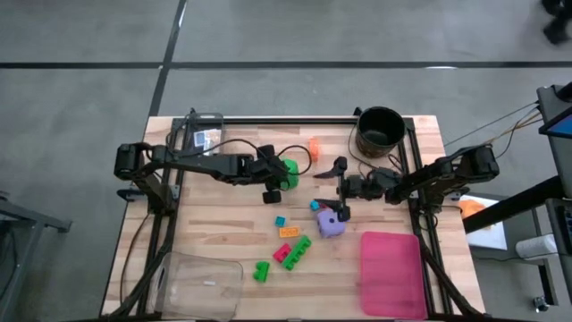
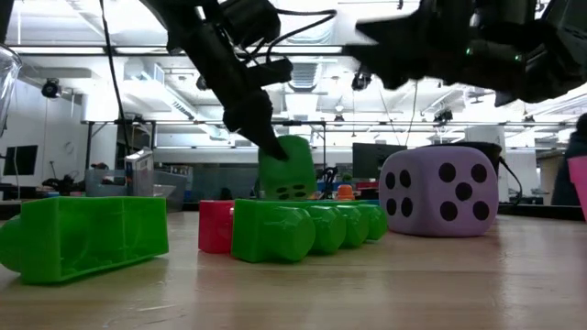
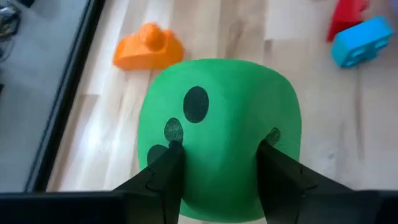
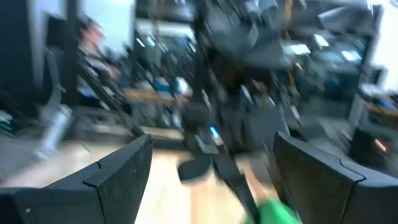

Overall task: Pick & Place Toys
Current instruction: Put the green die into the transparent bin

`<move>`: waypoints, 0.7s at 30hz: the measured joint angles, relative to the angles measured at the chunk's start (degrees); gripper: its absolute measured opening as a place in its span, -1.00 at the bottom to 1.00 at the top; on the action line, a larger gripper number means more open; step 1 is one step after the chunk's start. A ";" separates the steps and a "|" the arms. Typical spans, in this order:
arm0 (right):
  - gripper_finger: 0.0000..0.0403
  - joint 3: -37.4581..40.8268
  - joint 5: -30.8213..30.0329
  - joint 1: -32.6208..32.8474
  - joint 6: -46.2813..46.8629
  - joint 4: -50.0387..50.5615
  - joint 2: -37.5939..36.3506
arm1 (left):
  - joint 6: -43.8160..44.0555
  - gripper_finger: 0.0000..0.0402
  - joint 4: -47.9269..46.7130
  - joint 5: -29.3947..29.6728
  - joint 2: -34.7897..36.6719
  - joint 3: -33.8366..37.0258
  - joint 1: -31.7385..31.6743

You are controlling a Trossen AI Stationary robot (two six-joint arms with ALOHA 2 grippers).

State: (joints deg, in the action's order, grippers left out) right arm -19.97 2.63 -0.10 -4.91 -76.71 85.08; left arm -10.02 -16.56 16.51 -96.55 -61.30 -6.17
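Observation:
A green die with dark dots [image 1: 290, 170] is held above mid-table; it also shows in the left wrist view [image 3: 217, 106] and the low view [image 2: 286, 168]. My left gripper [image 1: 278, 180] is shut on it. My right gripper [image 1: 340, 190] is open and empty above the table, just beyond a purple dotted die [image 1: 331, 224], which rests on the wood [image 2: 440, 191]. An orange brick [image 1: 314, 146] lies behind the green die. Small teal, orange, red and green bricks [image 1: 293, 249] lie near the table's middle front. My left gripper pinches the green die between its two fingers [image 3: 163, 177], one on each opposite side of its near part [image 3: 186, 162]. The fingers slant down from the table's left. The dotted face points up. The die is clear of the table.
A black round bucket [image 1: 380, 131] stands at the far right. A flat pink tray [image 1: 391, 261] lies at the near right. One clear container [image 1: 202, 283] sits at the near left and another [image 1: 205, 135] at the far left. Cables trail between the arms.

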 joint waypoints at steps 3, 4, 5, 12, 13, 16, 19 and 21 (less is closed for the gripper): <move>0.64 0.00 3.33 0.00 0.02 -2.78 -0.59 | 0.02 -0.28 0.38 -1.24 0.09 0.00 0.15; 0.64 0.03 3.47 0.02 0.04 -2.61 -1.14 | 0.00 -0.30 0.44 -1.54 0.17 0.00 0.25; 0.64 0.13 3.53 0.04 0.07 -2.25 -1.71 | -0.04 -0.30 0.44 -2.13 0.41 -0.02 0.31; 0.64 0.70 5.98 0.04 1.39 -1.37 -2.62 | -2.17 -0.36 1.47 -9.98 6.23 3.13 1.47; 0.64 0.70 6.21 0.04 1.62 -1.18 -2.62 | -2.16 -0.36 1.95 -11.55 7.84 4.13 1.48; 0.64 0.70 6.48 0.12 1.80 -0.93 -2.62 | -2.08 -0.39 4.78 -15.34 13.80 8.69 1.58; 0.64 0.70 6.48 0.15 1.95 -0.71 -2.60 | -1.03 -0.41 11.76 -19.54 21.00 15.76 1.63; 0.64 0.70 6.48 0.19 1.95 -0.66 -2.60 | 0.00 -0.44 17.38 -22.09 26.14 21.31 1.65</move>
State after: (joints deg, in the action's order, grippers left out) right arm -19.27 9.10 0.09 -2.96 -77.38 82.48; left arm -10.02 0.82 -5.58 -70.41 -39.98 -4.51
